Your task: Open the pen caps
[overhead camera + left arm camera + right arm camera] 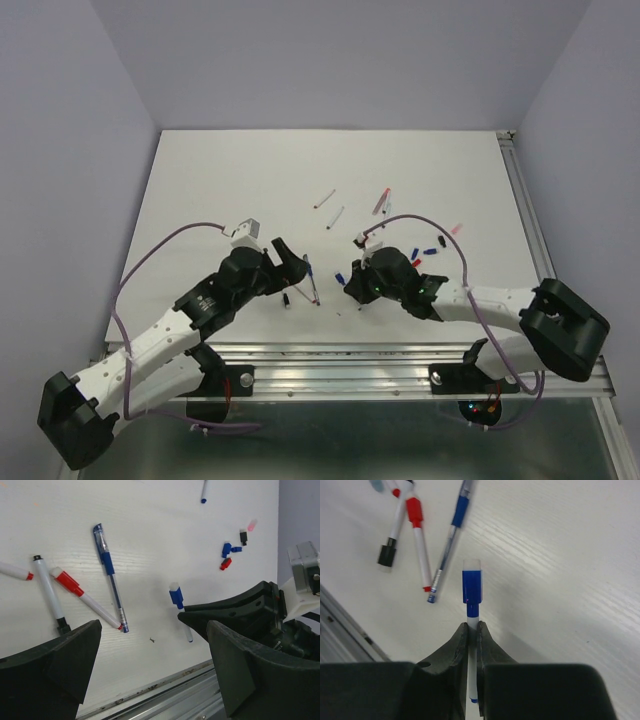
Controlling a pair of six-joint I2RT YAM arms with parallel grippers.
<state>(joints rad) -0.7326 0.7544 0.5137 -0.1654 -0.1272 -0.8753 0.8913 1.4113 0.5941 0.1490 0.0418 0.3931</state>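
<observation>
Overhead, the left end effector point(292, 262) gapes empty above the counter point(220, 180), with loose pen caps point(430, 250) behind the right end effector point(352, 282). Left wrist: a blue cap point(175, 596) lies ahead of the spread jaws. Right wrist: the right end effector is clenched on a white pen barrel point(472, 682) just below that cap.
</observation>
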